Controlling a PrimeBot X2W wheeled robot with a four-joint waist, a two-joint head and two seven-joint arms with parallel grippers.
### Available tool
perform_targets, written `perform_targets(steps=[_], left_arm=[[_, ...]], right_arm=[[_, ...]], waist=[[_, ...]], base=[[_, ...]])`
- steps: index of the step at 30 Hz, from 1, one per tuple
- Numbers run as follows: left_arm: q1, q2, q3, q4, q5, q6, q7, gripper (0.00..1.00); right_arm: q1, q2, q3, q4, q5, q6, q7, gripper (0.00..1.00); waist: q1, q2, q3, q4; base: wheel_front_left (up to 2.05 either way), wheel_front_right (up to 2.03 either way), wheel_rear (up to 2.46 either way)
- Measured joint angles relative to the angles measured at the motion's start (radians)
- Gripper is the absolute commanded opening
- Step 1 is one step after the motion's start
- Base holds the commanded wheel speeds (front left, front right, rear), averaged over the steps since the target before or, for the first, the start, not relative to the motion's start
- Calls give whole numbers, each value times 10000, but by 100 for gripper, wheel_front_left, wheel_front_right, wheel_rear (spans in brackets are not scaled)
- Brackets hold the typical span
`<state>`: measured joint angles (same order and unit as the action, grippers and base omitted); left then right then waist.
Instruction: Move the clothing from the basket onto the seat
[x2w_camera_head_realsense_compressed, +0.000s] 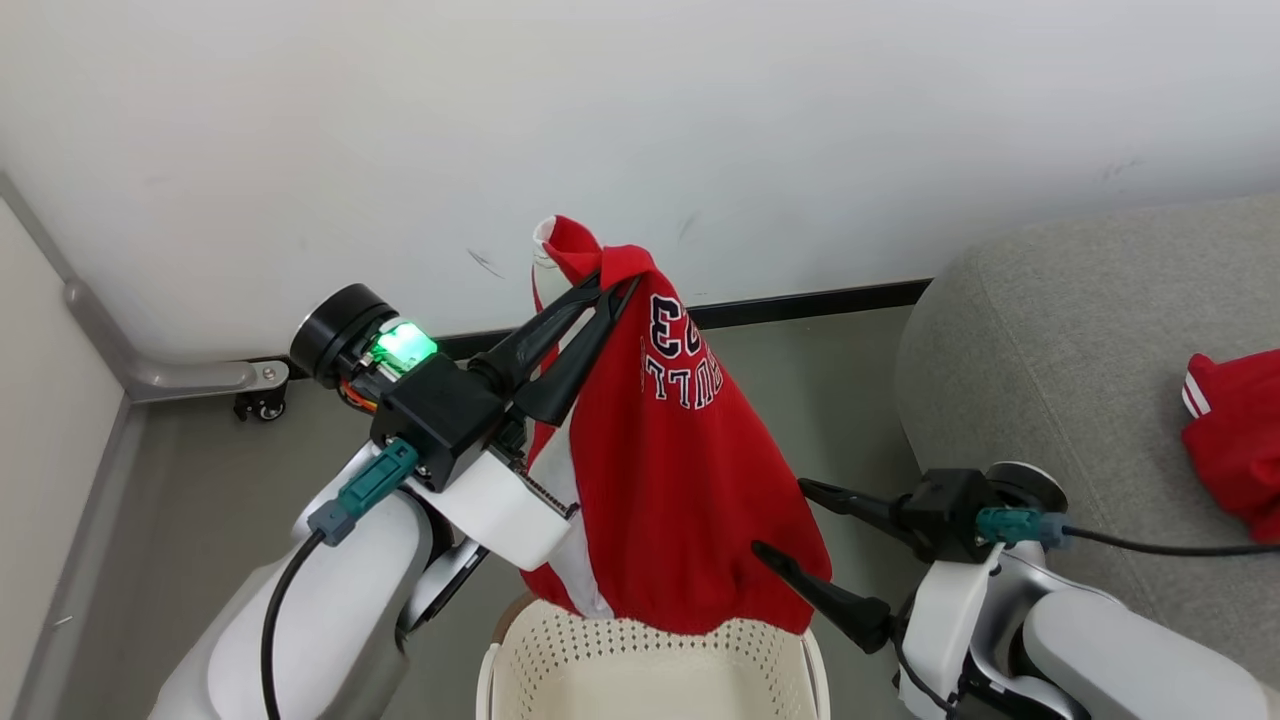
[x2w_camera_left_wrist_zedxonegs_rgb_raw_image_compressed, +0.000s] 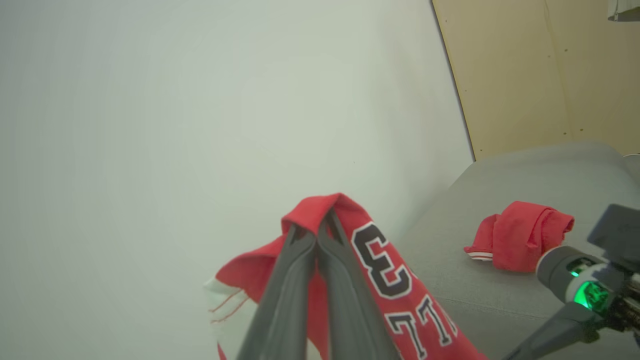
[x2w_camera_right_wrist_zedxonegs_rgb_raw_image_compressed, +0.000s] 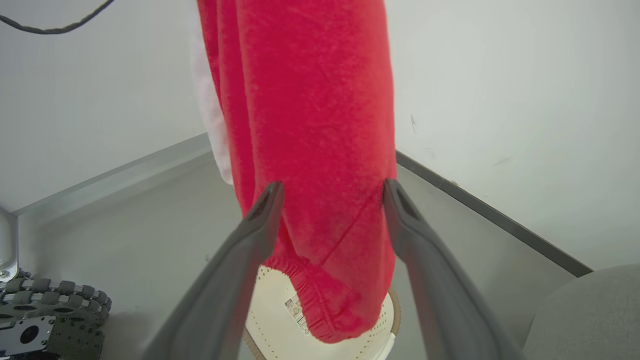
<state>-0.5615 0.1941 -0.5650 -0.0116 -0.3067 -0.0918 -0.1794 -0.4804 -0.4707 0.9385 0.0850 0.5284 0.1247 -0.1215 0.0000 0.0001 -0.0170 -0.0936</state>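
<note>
My left gripper (x2w_camera_head_realsense_compressed: 612, 287) is shut on a red garment (x2w_camera_head_realsense_compressed: 680, 450) printed with navy-and-white numbers and holds it up in front of the wall. The cloth hangs down to the cream basket (x2w_camera_head_realsense_compressed: 640, 665), and its hem (x2w_camera_right_wrist_zedxonegs_rgb_raw_image_compressed: 320, 310) dangles just over the basket (x2w_camera_right_wrist_zedxonegs_rgb_raw_image_compressed: 272, 295). In the left wrist view the closed fingers (x2w_camera_left_wrist_zedxonegs_rgb_raw_image_compressed: 325, 260) pinch a fold of that garment (x2w_camera_left_wrist_zedxonegs_rgb_raw_image_compressed: 380, 260). My right gripper (x2w_camera_head_realsense_compressed: 782, 518) stands open at the cloth's lower right edge. In its own view the gripper (x2w_camera_right_wrist_zedxonegs_rgb_raw_image_compressed: 330, 202) has the hanging cloth between its fingertips. A second red garment (x2w_camera_head_realsense_compressed: 1235, 440) lies on the grey seat (x2w_camera_head_realsense_compressed: 1080, 330).
A white wall with a dark baseboard (x2w_camera_head_realsense_compressed: 800, 300) runs close behind. At the left corner is a metal rail with a small caster (x2w_camera_head_realsense_compressed: 262, 403). A tan panel (x2w_camera_left_wrist_zedxonegs_rgb_raw_image_compressed: 540, 75) stands behind the seat (x2w_camera_left_wrist_zedxonegs_rgb_raw_image_compressed: 550, 170). Part of my base (x2w_camera_right_wrist_zedxonegs_rgb_raw_image_compressed: 50, 310) sits on the grey floor.
</note>
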Motion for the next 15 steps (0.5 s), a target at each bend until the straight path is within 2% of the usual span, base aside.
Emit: perform_targets(steps=[10,15], left_arm=[[-275,-96,-186,-161,-12,-6,203,0],[-321,-123,-253,-188,-23,-52,299,0]], right_arm=[[-1127,-462,686,128,834,0,173,100],[-1458,-464,1582,69,1438,0,192,100]], waist=[[0,0,13,209],[0,0,63,282]], base=[[0,0,0],[0,0,0]])
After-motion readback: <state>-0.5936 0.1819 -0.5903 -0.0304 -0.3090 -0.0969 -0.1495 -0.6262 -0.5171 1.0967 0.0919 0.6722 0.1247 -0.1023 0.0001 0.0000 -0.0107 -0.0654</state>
